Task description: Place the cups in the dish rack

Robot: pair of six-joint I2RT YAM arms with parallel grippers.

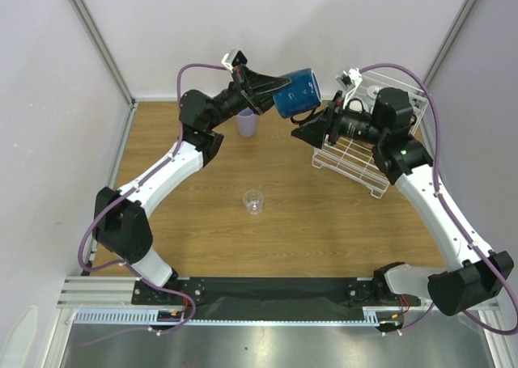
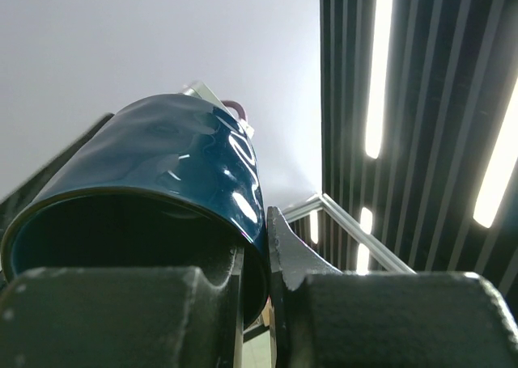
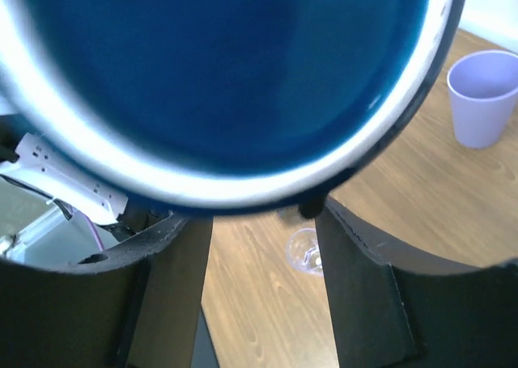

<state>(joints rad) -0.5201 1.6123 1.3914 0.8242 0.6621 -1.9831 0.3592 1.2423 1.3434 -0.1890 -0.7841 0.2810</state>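
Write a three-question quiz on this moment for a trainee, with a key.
1. True or false: the navy cup is standing in the dish rack.
2. Which gripper clamps the navy cup's rim? A) left B) right C) neither
3. Name the two cups standing on the table.

Key
1. False: it is held in the air, tipped on its side, left of the rack.
2. A: the left gripper pinches the cup's wall, one finger inside. The right gripper is open near the cup's base.
3. The lavender tumbler and the clear glass.
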